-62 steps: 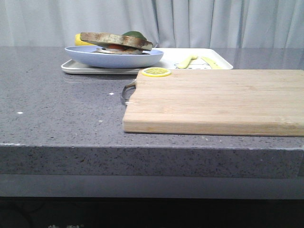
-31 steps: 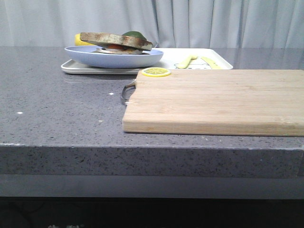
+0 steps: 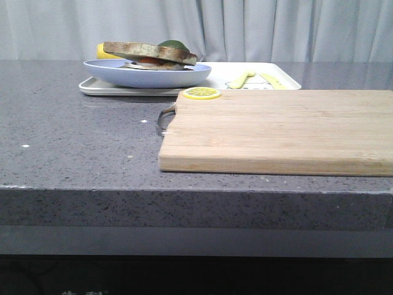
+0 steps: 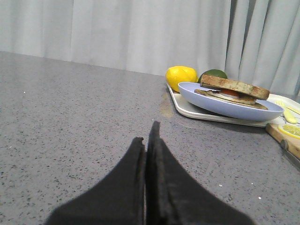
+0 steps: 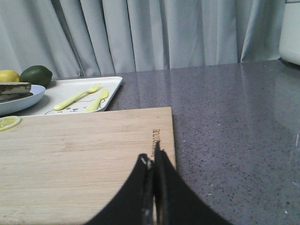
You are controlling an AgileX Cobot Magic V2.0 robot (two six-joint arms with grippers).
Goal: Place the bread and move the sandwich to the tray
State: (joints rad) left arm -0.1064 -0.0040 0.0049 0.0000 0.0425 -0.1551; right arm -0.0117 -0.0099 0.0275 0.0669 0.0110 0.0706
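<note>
Grey speckled counter [image 3: 73, 141] under everything, pale curtain [image 3: 276, 27] behind. On its right part a wooden board [image 3: 276, 129], lying flat, metal handle [image 3: 164, 117] at the left edge, lemon slice [image 3: 202, 93] on the far left corner.

Beyond the board, touching or just behind its far edge, a white tray [image 3: 123, 90]. On the tray's left end a pale-blue plate [image 3: 147, 75], and on the plate the sandwich [image 3: 156, 61]: lower slice, white and red filling showing at the side, then the bread [image 3: 147, 51] laid on top as the upper slice, brown crust outward, tilted a little. On the tray's right half, beside the plate, a yellow fork [image 5: 77, 97] and a second yellow utensil [image 5: 98, 99], side by side and apart from the plate.

Behind the plate, at the tray's far left corner, a lemon [image 4: 182, 77] and a dark green fruit [image 4: 213, 75], close together.

Neither arm in the front view. Left gripper [image 4: 147, 133] low over bare counter, well apart from tray and plate, black fingers pressed together, nothing between them. Right gripper [image 5: 152, 154] over the board near its right edge, fingers likewise pressed together and holding nothing.

White rounded object [image 5: 290, 33] at the counter's far right, cut off by the frame's edge, too little seen to name.
</note>
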